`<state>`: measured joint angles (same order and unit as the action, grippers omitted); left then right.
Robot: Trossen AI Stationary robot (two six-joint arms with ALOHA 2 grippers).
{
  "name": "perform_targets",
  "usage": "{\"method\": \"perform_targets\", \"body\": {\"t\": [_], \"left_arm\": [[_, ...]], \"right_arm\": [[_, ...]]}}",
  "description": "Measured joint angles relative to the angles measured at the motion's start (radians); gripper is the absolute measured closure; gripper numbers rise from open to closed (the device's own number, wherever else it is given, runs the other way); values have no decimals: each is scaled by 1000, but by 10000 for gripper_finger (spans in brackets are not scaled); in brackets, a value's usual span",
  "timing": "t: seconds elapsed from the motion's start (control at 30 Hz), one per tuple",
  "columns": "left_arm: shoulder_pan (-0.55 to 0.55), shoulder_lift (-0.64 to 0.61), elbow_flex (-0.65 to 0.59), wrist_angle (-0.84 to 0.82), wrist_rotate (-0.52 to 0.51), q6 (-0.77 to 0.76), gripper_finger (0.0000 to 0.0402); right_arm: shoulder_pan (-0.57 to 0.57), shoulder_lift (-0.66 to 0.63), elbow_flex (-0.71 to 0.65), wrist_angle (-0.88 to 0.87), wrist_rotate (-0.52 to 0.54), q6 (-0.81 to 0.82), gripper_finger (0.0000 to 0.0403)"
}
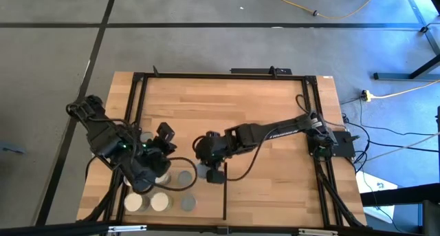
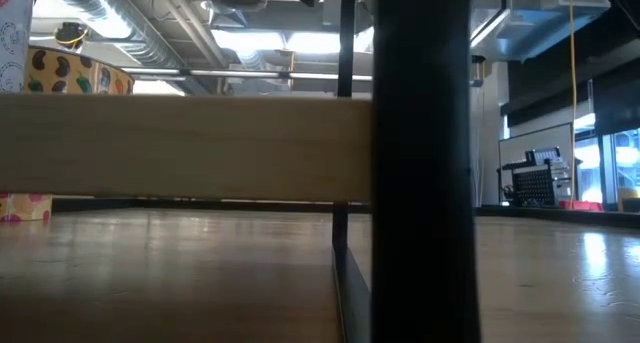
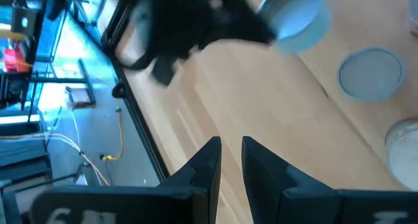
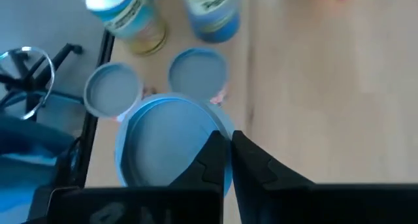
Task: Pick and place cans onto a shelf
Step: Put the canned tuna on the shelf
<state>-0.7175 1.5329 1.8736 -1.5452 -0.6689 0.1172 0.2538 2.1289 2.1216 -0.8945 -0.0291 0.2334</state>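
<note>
Several cans with round grey tops stand near the table's front left: (image 1: 184, 176), (image 1: 159, 202), (image 1: 189, 203). My right gripper (image 1: 210, 168) hangs just right of them, shut on another can (image 4: 166, 145), which also shows in the left wrist view (image 3: 297, 18). Close to its right runs a thin black upright divider (image 1: 225, 198). The shelf's wooden board (image 2: 180, 148) crosses the low view. My left gripper (image 1: 166, 134) hovers beyond the cans, its fingers (image 3: 230, 160) a narrow gap apart with nothing between them. My right gripper pinches the can's top rim (image 4: 219, 149) at one side between its two fingers. The fingers slant down onto it from above. The can hangs below them with its flat top up, and it looks lifted above the standing cans.
Two cans with blue and yellowish labels (image 4: 124, 15), (image 4: 212, 12) and two grey-topped ones (image 4: 112, 88), (image 4: 198, 68) stand below the held can. A black frame (image 1: 137, 112) rims the tabletop. Bare wood (image 1: 227, 105) lies toward the far edge. Cables trail off at the right.
</note>
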Motion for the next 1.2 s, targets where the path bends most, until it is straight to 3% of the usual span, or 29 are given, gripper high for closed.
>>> {"method": "perform_targets", "body": {"t": [0.6,1.2], "left_arm": [[-50,-15,0,-25,6,-65,347],[-49,-15,0,-25,6,-89,347]], "right_arm": [[57,177,0,-5,0,54,390],[57,184,6,-23,-17,-3,370]]}}
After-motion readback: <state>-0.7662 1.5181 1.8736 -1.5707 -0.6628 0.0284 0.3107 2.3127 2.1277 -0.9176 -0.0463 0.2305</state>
